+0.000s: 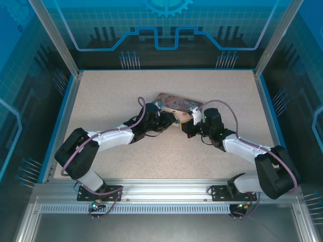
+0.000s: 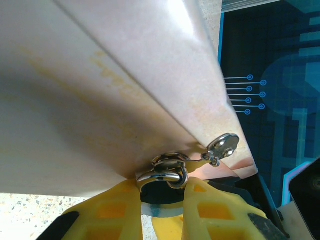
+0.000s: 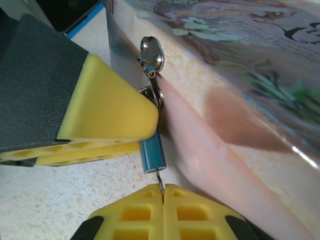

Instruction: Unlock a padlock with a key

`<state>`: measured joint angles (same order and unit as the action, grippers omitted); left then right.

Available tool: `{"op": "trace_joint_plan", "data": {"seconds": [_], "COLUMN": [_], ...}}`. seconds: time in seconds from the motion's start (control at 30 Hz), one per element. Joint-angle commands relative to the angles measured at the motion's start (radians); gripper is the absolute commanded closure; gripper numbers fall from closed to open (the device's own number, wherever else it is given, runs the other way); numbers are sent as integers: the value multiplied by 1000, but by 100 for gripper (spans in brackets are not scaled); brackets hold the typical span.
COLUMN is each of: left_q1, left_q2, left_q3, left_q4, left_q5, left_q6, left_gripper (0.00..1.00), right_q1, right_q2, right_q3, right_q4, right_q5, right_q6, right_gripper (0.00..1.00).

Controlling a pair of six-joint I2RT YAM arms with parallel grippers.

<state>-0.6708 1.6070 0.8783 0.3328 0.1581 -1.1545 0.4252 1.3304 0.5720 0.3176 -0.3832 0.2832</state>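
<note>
Top view: on a speckled table (image 1: 151, 166), two robot arms meet at the centre. The left gripper (image 1: 170, 121) and right gripper (image 1: 185, 125) sit tip to tip just below a pink tin box (image 1: 174, 102). Left wrist view: yellow fingers (image 2: 115, 212) at the bottom edge clamp the padlock (image 2: 161, 194), its metal shackle pointing up against the box. A small silver hasp plate is fixed to the box, to the right. Right wrist view: the padlock's blue body stands nearly upright at centre. The key (image 3: 159, 181), a thin stem, leaves its lower end and runs straight down into the right gripper's closed fingertips, pinched there. Key, padlock and right gripper share one line, so the turn likely rolls about that line.
</note>
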Motion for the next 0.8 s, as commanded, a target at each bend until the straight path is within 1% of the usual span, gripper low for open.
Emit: {"op": "trace_joint_plan", "data": {"seconds": [0.0, 0.13, 0.33, 0.47, 0.57, 0.6, 0.7, 0.77], "left_q1": [-26, -27, -26, -26, -26, -26, -26, -26], "left_q2": [-47, -42, -40, -35, -30, -29, -24, -19], "left_q3": [11, 9, 1, -2, -3, -4, -5, -5], "left_q4": [93, 103, 116, 128, 137, 140, 147, 146], "left_q5": [68, 67, 63, 66, 69, 65, 59, 53], "left_q6": [-7, -12, -17, -22, -25, -24, -25, -26], "left_gripper": [97, 98, 98, 98, 97, 96, 83, 74], "right_q1": [-23, -26, -40, -53, -52, -50, -38, -37], "right_q2": [26, 62, 61, 69, 70, 64, 47, 46], "right_q3": [-9, -15, -48, -50, -36, -28, -5, -11], "right_q4": [161, 230, 329, 389, 372, 337, 217, 192], "right_q5": [-95, -160, -178, -194, -202, -196, -173, -169], "right_q6": [132, 257, 423, 507, 522, 503, 420, 403], "right_gripper": [100, 100, 100, 100, 100, 100, 100, 100]}}
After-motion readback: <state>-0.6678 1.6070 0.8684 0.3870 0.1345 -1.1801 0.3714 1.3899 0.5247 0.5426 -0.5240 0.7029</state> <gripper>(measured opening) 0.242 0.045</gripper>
